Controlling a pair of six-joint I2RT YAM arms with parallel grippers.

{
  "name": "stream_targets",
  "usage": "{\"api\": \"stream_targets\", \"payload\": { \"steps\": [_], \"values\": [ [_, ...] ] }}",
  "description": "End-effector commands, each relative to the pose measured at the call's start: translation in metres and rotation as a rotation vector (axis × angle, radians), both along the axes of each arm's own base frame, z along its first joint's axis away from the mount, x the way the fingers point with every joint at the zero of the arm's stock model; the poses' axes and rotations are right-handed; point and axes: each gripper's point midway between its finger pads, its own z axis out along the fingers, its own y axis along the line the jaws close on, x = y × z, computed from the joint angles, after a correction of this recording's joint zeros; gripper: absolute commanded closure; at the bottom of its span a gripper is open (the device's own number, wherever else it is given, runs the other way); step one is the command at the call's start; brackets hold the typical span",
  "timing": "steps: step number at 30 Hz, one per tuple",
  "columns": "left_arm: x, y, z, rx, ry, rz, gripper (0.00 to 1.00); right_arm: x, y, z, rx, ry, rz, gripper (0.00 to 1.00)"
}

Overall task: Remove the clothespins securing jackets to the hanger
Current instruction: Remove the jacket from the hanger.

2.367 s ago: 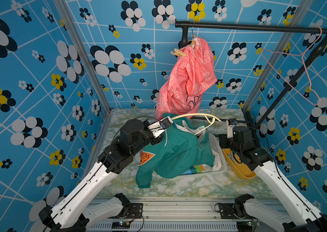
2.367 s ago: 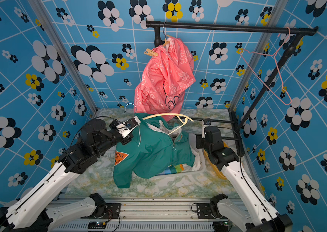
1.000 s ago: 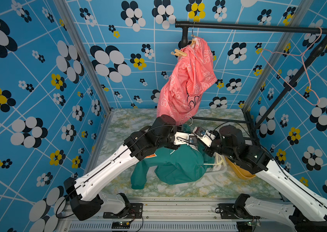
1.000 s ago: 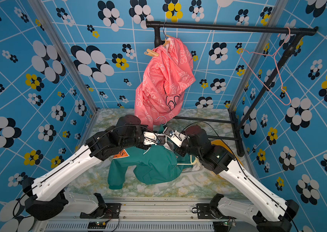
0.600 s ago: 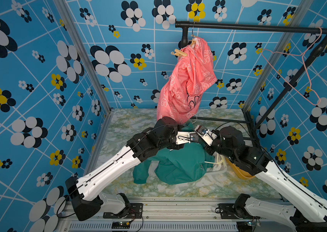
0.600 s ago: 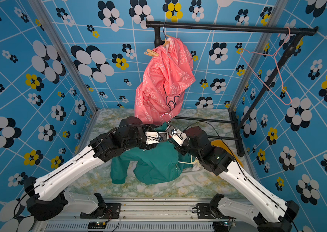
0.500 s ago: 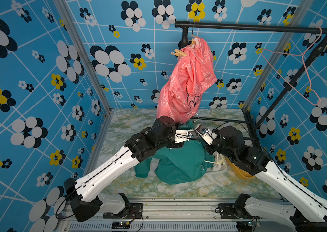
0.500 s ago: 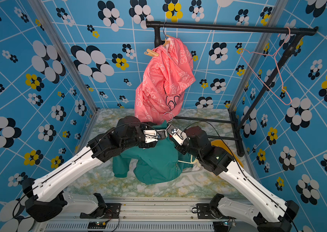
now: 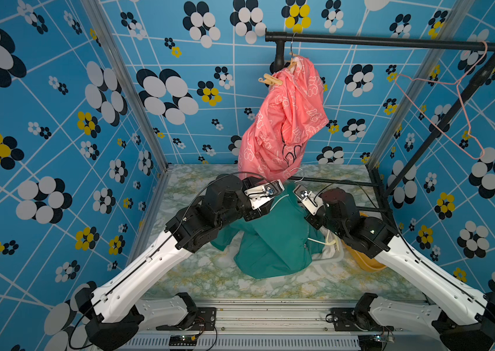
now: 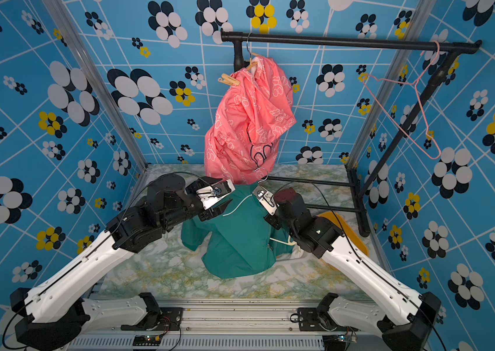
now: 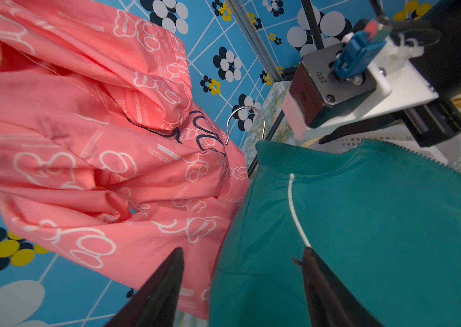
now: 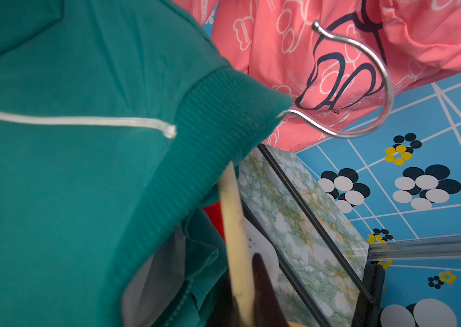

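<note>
both arms are up off the table [image 9: 209,273], the right one higher than a couple seconds back, and the teal jacket [image 9: 273,240] hangs lifted between them instead of lying flat. right gripper [image 12: 244,286] is clamped tight on the cream hanger [image 12: 232,215] just under the collar. left gripper [image 11: 242,253] has let go — jaws spread wide at the teal shoulder, holding nothing. a tan clothespin [image 9: 269,79] sits pinched on the shoulder of the pink jacket [image 9: 285,121], up by the rail [image 9: 392,42] — well apart from both grippers.
</note>
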Motion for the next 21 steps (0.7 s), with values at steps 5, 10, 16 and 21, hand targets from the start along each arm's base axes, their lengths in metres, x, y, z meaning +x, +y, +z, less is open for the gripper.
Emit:
{"api": "stream_targets", "payload": {
  "steps": [5,10,16,21],
  "values": [
    [-0.018,-0.047,0.000,-0.367,0.231,-0.007,0.31,0.020,-0.003,0.035,0.192,-0.064,-0.106,1.00],
    [-0.004,-0.051,-0.014,-0.412,0.271,0.134,0.26,0.018,0.006,0.036,0.276,-0.031,-0.065,1.00],
    [0.026,-0.057,-0.031,-0.416,0.247,0.315,0.28,0.006,0.014,0.038,0.343,-0.011,0.001,1.00],
    [0.035,-0.067,-0.031,-0.425,0.243,0.334,0.28,0.004,0.014,0.035,0.349,0.000,0.007,1.00]
  ]
}}
